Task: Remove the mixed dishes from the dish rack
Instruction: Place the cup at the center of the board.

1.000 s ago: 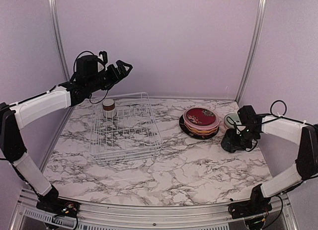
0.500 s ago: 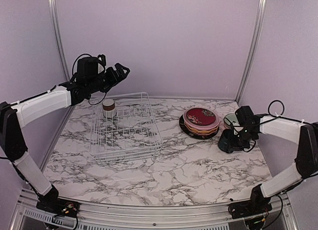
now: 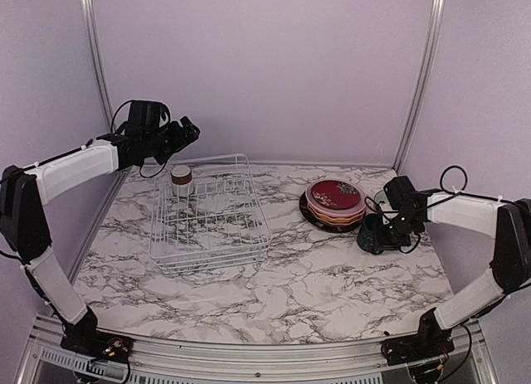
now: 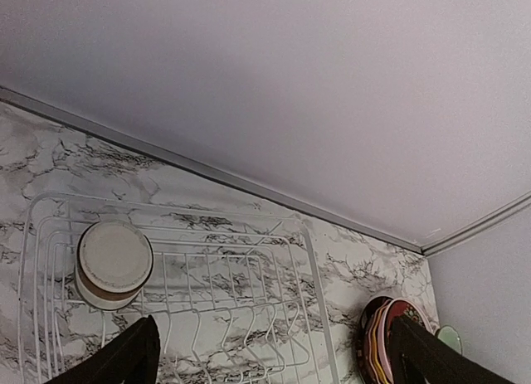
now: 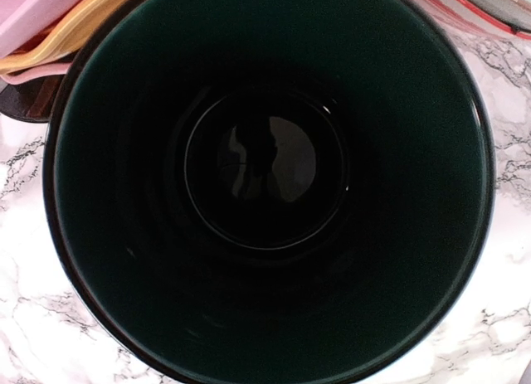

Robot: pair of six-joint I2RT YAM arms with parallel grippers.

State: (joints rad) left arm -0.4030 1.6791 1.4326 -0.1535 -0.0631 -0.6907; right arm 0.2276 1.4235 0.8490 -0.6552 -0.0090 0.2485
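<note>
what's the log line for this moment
left gripper: open, raised over white wire dish rack | rack holds: only white-and-brown cup | right gripper: at dark green mug beside round plate stack

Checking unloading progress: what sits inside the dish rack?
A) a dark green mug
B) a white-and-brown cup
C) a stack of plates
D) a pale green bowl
B: the white-and-brown cup stands alone in the dish rack, at its far-left corner; the plates are stacked on the table.

Raised left arm, low right arm.
The left gripper (image 3: 191, 128) hangs high, fingers (image 4: 133, 355) spread wide; the right gripper (image 3: 377, 227) points down, its fingers apparently hidden.
</note>
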